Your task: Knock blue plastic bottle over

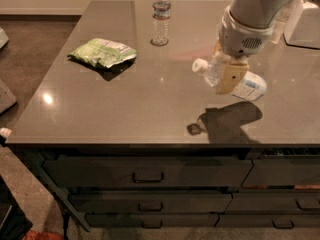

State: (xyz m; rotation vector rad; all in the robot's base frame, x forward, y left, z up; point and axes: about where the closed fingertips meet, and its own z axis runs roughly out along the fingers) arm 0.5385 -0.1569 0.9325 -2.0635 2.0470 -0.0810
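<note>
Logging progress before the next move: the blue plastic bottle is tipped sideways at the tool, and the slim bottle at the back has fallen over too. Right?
Not quite. The slim bottle stands upright at the back of the table, as the camera view shows. The rest holds: the blue plastic bottle is tipped sideways at the tool, over the table's right part.

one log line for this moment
gripper: above grey tabletop, shut on clear blue-labelled plastic bottle | bottle: tilted near flat, in air | slim red-labelled bottle: upright, apart
</note>
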